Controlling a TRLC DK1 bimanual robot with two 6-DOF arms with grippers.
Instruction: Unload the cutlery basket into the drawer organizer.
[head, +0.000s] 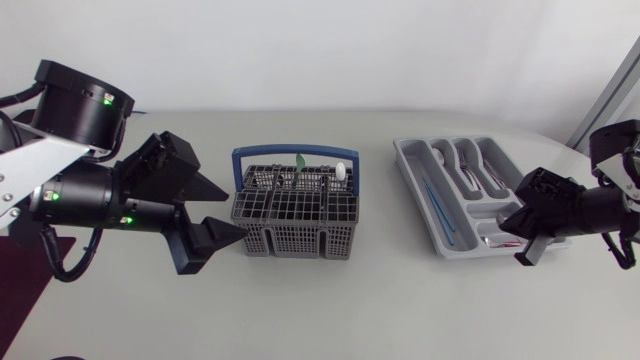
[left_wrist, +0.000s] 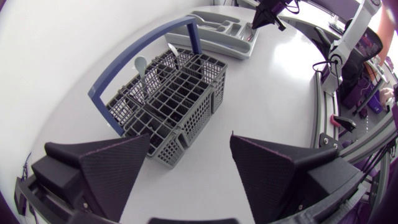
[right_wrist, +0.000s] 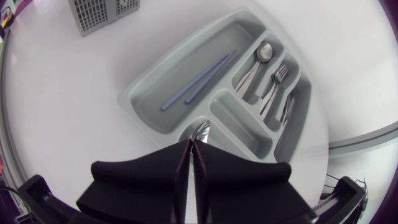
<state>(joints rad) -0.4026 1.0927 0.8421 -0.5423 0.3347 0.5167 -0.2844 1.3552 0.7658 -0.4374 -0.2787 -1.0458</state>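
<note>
The grey cutlery basket (head: 295, 212) with a blue handle stands mid-table and holds a white spoon (head: 341, 172) and a green piece (head: 299, 161). My left gripper (head: 212, 213) is open just left of the basket, level with its side wall (left_wrist: 177, 134). The grey drawer organizer (head: 405, 160) lies to the right with spoons, forks and knives (right_wrist: 289, 109) in its slots and two blue sticks (right_wrist: 196, 81) in the long one. My right gripper (right_wrist: 191, 144) is shut over the organizer's near end. A silver piece (right_wrist: 200, 129) shows at its fingertips; whether it is gripped I cannot tell.
White tabletop surrounds both containers, with a wide bare strip between the basket and the organizer (left_wrist: 217, 28). The table's curved edge runs close behind the organizer in the right wrist view. The basket's corner (right_wrist: 99, 12) shows far ahead of my right gripper.
</note>
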